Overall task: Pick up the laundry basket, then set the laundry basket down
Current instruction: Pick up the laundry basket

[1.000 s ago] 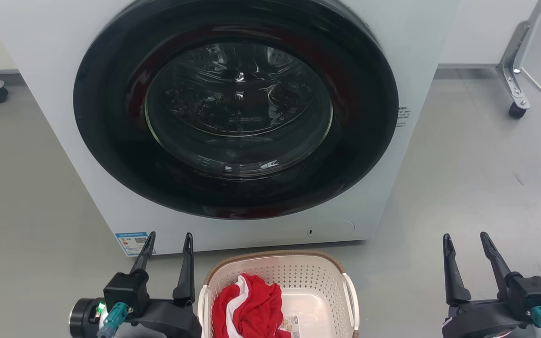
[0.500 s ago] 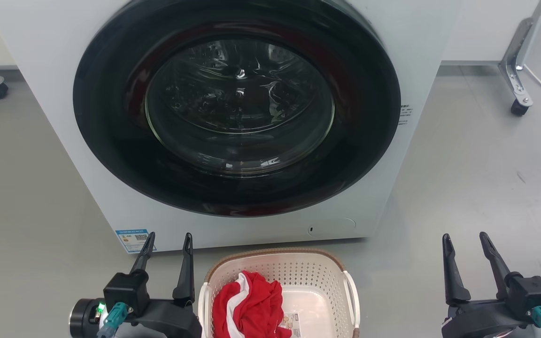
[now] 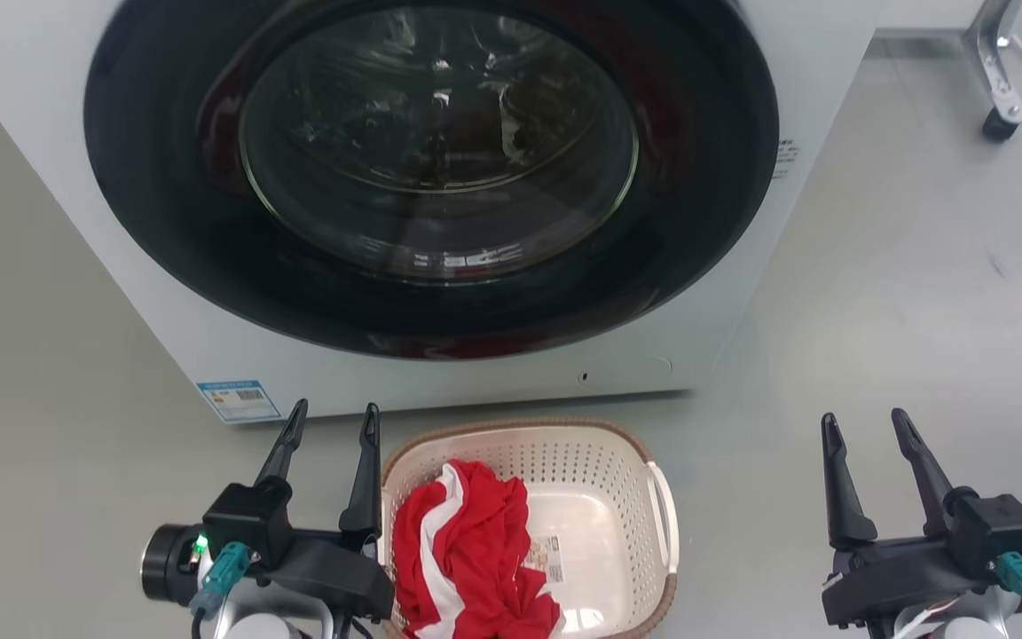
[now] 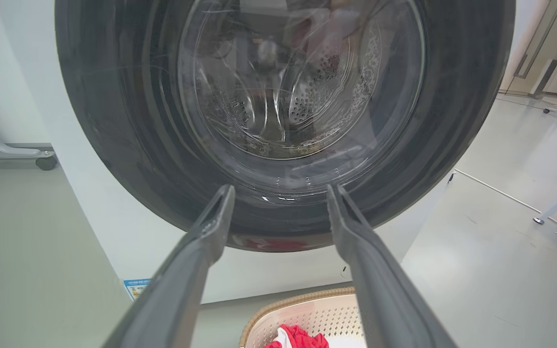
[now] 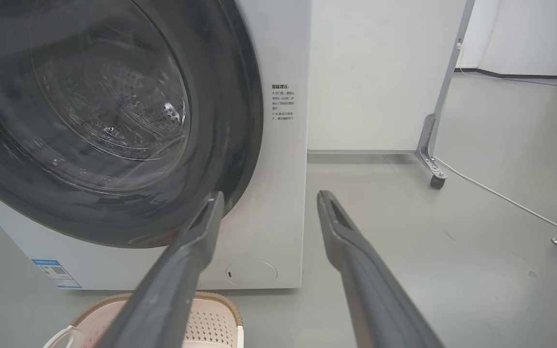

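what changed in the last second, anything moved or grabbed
The head camera tipped down, so the whole view slid up and more of the cream-white perforated plastic laundry basket shows; no thing itself visibly moved. Nothing was gripped or released. Unchanged: left end effector and right end effector open flanking the basket, red-and-white cloth inside, white front-loading washing machine behind.

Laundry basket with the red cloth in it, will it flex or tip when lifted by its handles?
Probably light: the basket is perforated plastic holding one red cloth. It may tilt slightly left, since the cloth is piled on that side. Its perforated walls may flex a little.
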Tool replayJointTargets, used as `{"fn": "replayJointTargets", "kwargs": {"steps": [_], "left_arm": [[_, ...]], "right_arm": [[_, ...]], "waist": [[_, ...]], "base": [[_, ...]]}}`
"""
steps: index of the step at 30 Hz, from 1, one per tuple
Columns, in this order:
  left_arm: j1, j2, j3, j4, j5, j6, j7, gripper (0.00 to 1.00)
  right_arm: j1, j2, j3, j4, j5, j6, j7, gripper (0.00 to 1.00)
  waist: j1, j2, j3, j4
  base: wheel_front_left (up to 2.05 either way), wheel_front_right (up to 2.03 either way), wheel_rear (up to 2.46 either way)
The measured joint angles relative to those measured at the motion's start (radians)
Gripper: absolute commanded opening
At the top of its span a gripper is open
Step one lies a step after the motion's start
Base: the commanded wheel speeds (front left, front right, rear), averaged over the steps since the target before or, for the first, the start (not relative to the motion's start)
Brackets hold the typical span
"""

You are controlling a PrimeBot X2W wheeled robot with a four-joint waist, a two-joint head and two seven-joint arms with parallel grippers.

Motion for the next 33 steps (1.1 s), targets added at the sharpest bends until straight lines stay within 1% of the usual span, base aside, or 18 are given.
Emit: {"fn": "replayJointTargets", "kwargs": {"steps": [9,17,21,22,30,33], "left_arm": [[-0.069,-0.007,-0.004,0.041,-0.001,-0.002,0.002,1.0],[-0.144,-0.011,0.0,0.097,-0.005,-0.002,0.03,1.0],[-0.181,-0.01,0.005,0.129,-0.008,-0.01,0.044,1.0],[-0.181,-0.01,0.005,0.129,-0.008,-0.01,0.044,1.0],[-0.313,-0.011,0.008,0.204,-0.023,-0.029,0.091,1.0],[-0.379,-0.011,0.01,0.238,-0.026,-0.037,0.117,1.0]], "right_arm": [[-0.057,0.009,0.011,0.018,0.0,0.019,0.0,1.0],[-0.131,0.012,0.015,0.054,0.0,0.035,0.0,1.0],[-0.181,0.03,0.026,0.075,0.0,0.042,0.0,1.0],[-0.181,0.03,0.026,0.075,0.0,0.042,0.0,1.0],[-0.298,0.041,0.034,0.145,0.0,0.054,-0.004,1.0],[-0.373,0.045,0.044,0.189,-0.001,0.067,-0.004,1.0]], "waist": [[0.0,0.0,0.114,-0.005],[0.0001,0.0,0.225,-0.012],[0.0001,0.0,0.28,-0.017],[0.0001,0.0,0.28,-0.017],[0.0002,0.0001,0.393,-0.026],[0.0002,0.0001,0.449,-0.028]], "base": [[0.0,0.0,0.0],[0.0,0.0,0.0],[0.0,0.0,0.0],[0.0,0.0,0.0],[0.0,0.0,0.0],[0.0,0.0,0.0]]}}
